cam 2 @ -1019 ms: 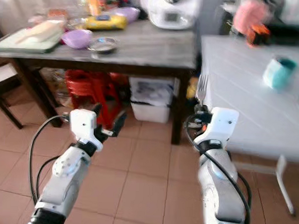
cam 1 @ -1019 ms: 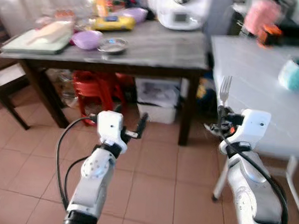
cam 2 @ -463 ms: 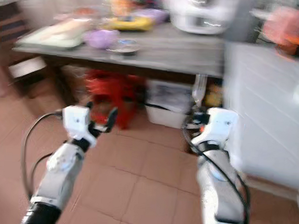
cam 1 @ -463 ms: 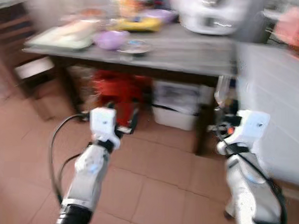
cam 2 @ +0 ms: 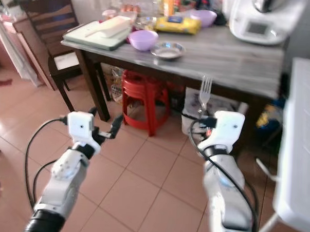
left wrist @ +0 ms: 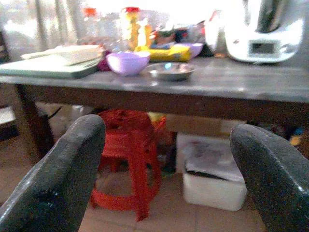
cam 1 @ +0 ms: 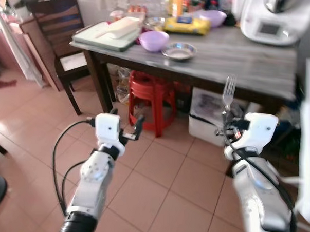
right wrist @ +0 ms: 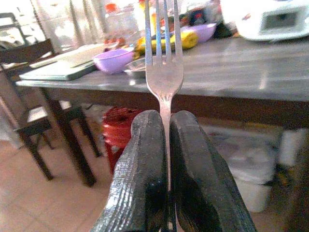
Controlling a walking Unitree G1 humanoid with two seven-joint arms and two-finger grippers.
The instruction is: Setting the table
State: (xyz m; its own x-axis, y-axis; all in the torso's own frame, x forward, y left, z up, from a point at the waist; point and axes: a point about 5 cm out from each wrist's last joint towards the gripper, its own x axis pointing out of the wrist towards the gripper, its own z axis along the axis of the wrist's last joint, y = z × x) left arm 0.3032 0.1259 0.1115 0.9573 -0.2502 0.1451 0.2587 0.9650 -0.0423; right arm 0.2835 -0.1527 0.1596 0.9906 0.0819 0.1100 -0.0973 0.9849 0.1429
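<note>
Closest in, the right claw [cam 1: 228,120] is clamped tight on the fork [cam 1: 228,93], pinching the thin handle low down so the tines stick straight up. Makes sense for carrying: upright and held out in front of the body, it won't snag on anything while walking, and the handle sits dead centre between the two pads [right wrist: 147,159] in the right wrist view, so it doesn't look likely to twist out. The left claw [cam 1: 124,129] is held at about the same height with its fingers spread wide apart and nothing between them, basically a free hand for whatever comes next.

Below both arms is open tiled floor [cam 1: 157,183], plenty of walking room straight ahead. Further on, a red stool [cam 1: 150,98] and a white bin [cam 1: 209,116] are tucked under the dark desk [cam 1: 240,55], so the feet can't go far under that edge.

On top near the front edge sit a purple bowl [cam 1: 153,40] and a small metal dish [cam 1: 179,51], with a cutting board [cam 1: 104,35] at the left corner. The stretch right of the dish looks bare, my guess for a landing spot. A white appliance [cam 1: 272,21] takes the far right, and a wooden chair [cam 1: 58,32] guards the left end. The edge of a white desk [cam 2: 300,153] crowds the right side.
</note>
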